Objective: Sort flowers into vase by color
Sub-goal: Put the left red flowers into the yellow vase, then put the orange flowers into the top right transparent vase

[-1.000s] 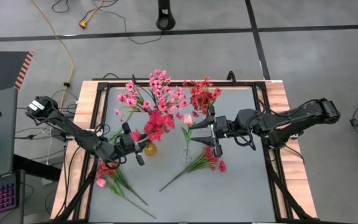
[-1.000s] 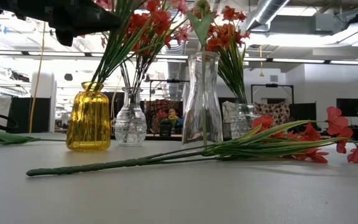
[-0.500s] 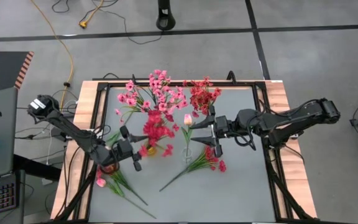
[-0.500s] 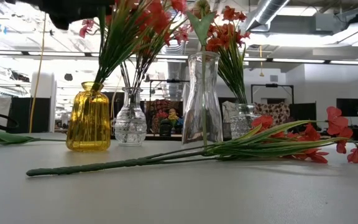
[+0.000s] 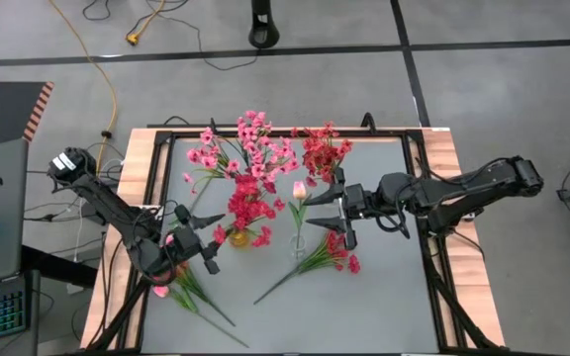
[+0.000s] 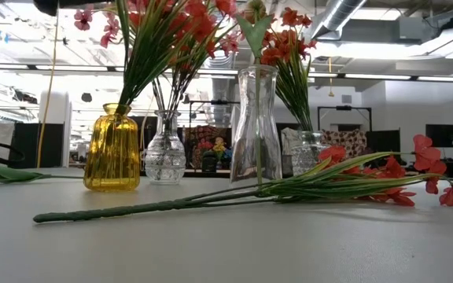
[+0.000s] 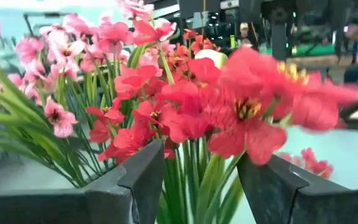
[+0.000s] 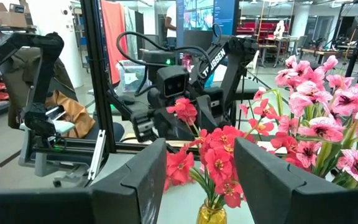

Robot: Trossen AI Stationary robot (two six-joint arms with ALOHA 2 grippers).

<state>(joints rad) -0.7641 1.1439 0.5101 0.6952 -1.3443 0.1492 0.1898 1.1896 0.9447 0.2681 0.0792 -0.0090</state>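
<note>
Red flowers (image 5: 248,203) stand with their stems in a yellow vase (image 6: 112,148). Pink flowers (image 5: 248,146) fill a small clear vase (image 6: 165,151). Dark red flowers (image 5: 323,153) stand in a clear vase at the back (image 6: 309,153). A pale tulip bud (image 5: 298,189) stands in the tall clear vase (image 6: 256,126). My left gripper (image 5: 202,241) hangs open just left of the yellow vase, its fingers (image 7: 143,179) short of the red stems. My right gripper (image 5: 337,215) waits open to the right of the tall vase.
A loose red sprig (image 6: 250,192) lies flat on the table in front of the vases, its stem end toward the near left. More loose pink sprigs (image 5: 179,285) lie near the table's left near corner. A black frame (image 5: 161,138) borders the table.
My left gripper has opened and let go of the red sprig, which now stands in the yellow vase with the other red flowers. The gripper has drawn back from the vase toward the table's left near corner and risen a little.
</note>
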